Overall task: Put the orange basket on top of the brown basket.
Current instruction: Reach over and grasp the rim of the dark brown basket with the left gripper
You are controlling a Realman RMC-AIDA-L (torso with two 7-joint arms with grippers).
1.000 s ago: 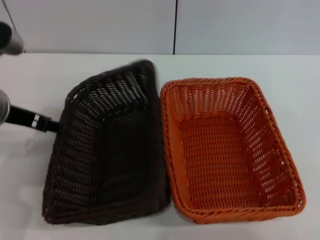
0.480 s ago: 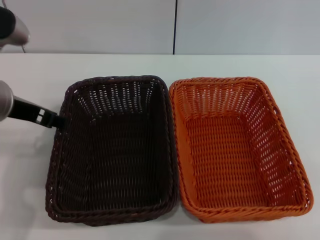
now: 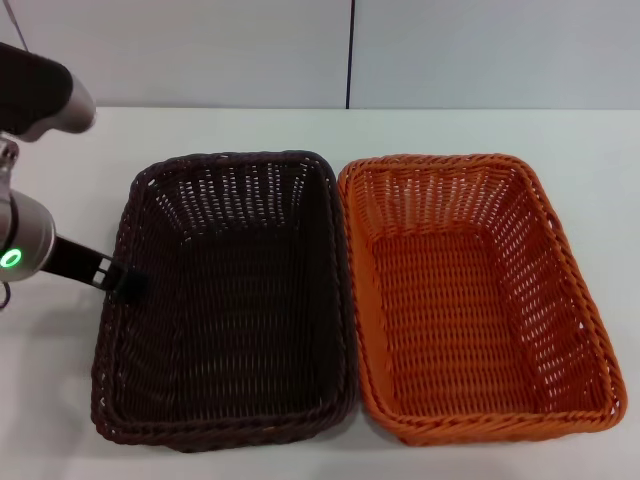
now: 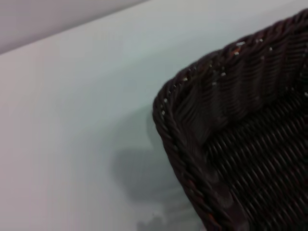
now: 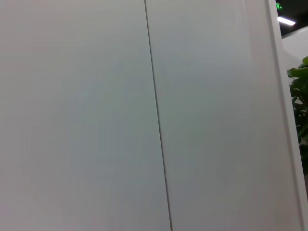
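The brown basket (image 3: 232,160) lies flat on the white table, left of centre in the head view. The orange basket (image 3: 440,162) lies flat right beside it on the right, their long rims touching. My left gripper (image 3: 124,279) is at the outer left rim of the brown basket, about halfway along that side. The left wrist view shows one corner of the brown basket (image 4: 226,91) close up on the table. Neither basket holds anything. My right gripper is out of view; the right wrist view shows mostly a wall.
The white table (image 3: 480,125) runs back to a pale wall panel (image 3: 200,50) with a dark vertical seam. Bare table surface lies behind both baskets and to the left of the brown one, where my left arm (image 3: 30,250) reaches in.
One second ago the brown basket was tilted with its right side up; it now lies flat. The orange basket shifted slightly right. My left gripper moved nearer along the brown basket's left rim.
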